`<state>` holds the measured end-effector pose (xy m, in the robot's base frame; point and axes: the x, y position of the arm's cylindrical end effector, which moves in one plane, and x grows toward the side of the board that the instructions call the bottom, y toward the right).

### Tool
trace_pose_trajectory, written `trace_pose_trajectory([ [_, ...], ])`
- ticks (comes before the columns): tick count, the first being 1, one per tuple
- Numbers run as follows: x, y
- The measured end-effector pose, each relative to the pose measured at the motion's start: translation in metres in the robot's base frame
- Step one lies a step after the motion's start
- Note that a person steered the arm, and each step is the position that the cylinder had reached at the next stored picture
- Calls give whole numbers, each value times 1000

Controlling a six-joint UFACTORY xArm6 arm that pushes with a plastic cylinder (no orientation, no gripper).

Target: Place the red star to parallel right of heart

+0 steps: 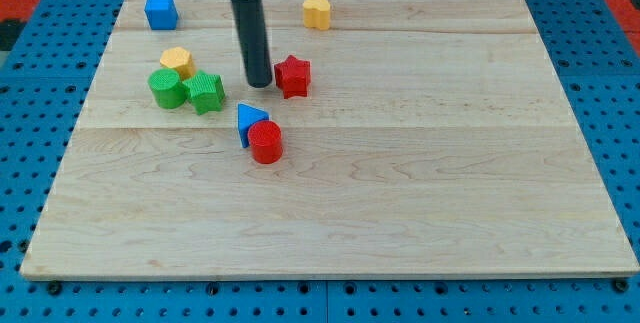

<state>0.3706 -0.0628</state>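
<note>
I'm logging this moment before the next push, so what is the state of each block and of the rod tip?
my tip: down at the board, just left of the red star, touching or nearly.
red star: flat, by itself.
yellow heart: apart, near the top edge.
blue cube: apart, top left.
yellow block, green cylinder, green star: clustered.
blue triangle, red cylinder: touching.

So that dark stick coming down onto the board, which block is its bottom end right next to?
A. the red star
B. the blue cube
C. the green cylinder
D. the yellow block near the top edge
A: my tip sits just to the view's left of the red star, closer to it than to any other block on the board.
</note>
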Motion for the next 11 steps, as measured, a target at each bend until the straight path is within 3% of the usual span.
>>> trace_pose_trajectory([
  [1,-29,80],
  [2,-25,137],
  [3,15,101],
  [5,-42,205],
  [6,-18,192],
  [7,-20,235],
  [9,-117,250],
  [11,-77,241],
])
